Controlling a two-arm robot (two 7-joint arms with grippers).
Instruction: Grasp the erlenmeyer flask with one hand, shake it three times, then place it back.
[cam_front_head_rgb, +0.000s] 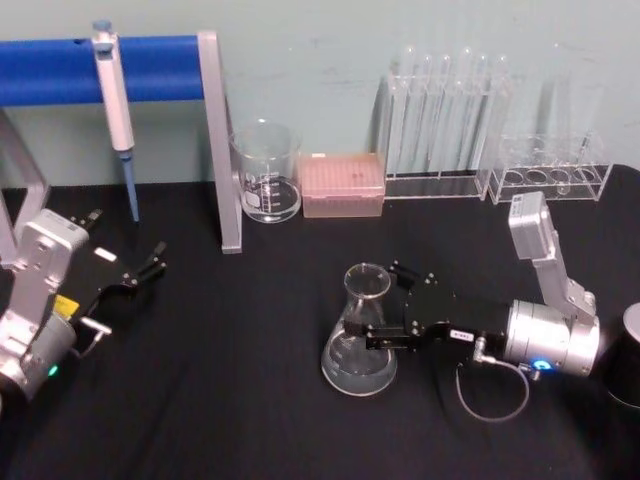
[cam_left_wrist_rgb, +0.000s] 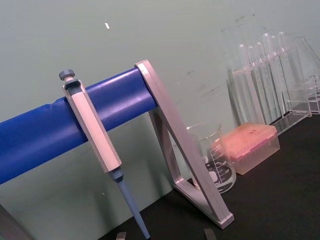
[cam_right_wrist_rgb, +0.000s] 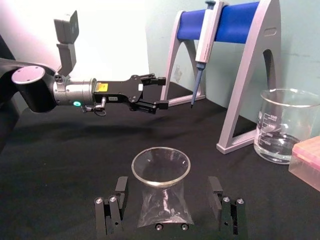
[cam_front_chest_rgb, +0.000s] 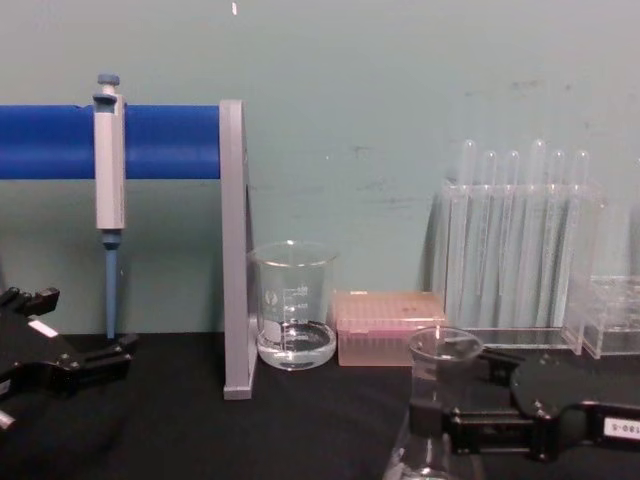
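A: Hand state?
B: I had the right gripper (cam_front_head_rgb: 380, 306) spread, jaws straddling the neck of the erlenmeyer flask (cam_front_head_rgb: 358, 360), not touching it. Flask stood upright on the black table (cam_front_head_rgb: 250, 400). Left gripper (cam_front_head_rgb: 155, 258) parked at left, fingers apart.
A: Handling?
B: I judged it thin, slick, light glass. Clamp the neck gently.

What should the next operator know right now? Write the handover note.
Right pincer: open, one finger on each side of the flask's neck, not closed on it.
Left pincer: open, idle over the left side of the table.
Flask: upright on the black table.
Done: cannot tell whether any shakes have happened.
Left: if none, close on the neck, lift, shake three times, set it back.
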